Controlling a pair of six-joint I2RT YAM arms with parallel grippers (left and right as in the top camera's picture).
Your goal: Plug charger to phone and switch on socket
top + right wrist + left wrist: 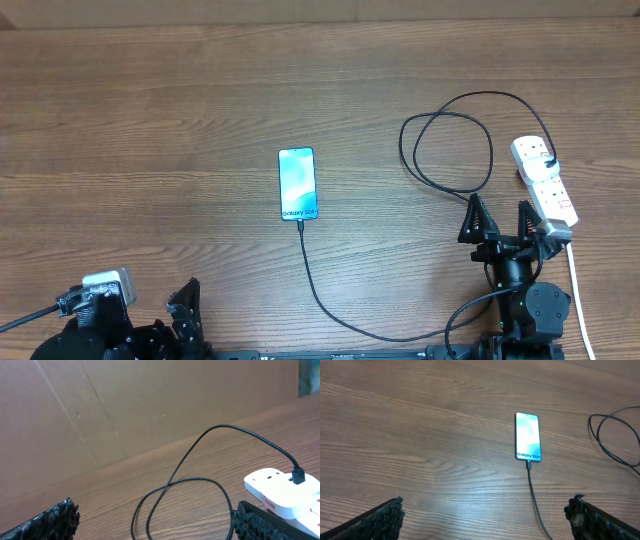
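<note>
The phone (pixel 297 183) lies flat mid-table, its light blue screen up, with "Galaxy" text at the near short edge; it also shows in the left wrist view (pixel 528 436). The charger's thin black cable (pixel 320 285) is plugged into the phone's near edge, runs toward the front and loops (pixel 447 150) over to the socket. Its black plug head (pixel 298 475) sits in the white socket (pixel 543 180). My right gripper (pixel 499 221) is open just left of the socket's near end. My left gripper (pixel 185 300) is open at the front left, holding nothing.
The socket's thick white cord (pixel 577 295) runs toward the front right edge. A brown cardboard wall (pixel 125 405) stands behind the table. The cable loop (pixel 185 497) lies just beyond my right fingers.
</note>
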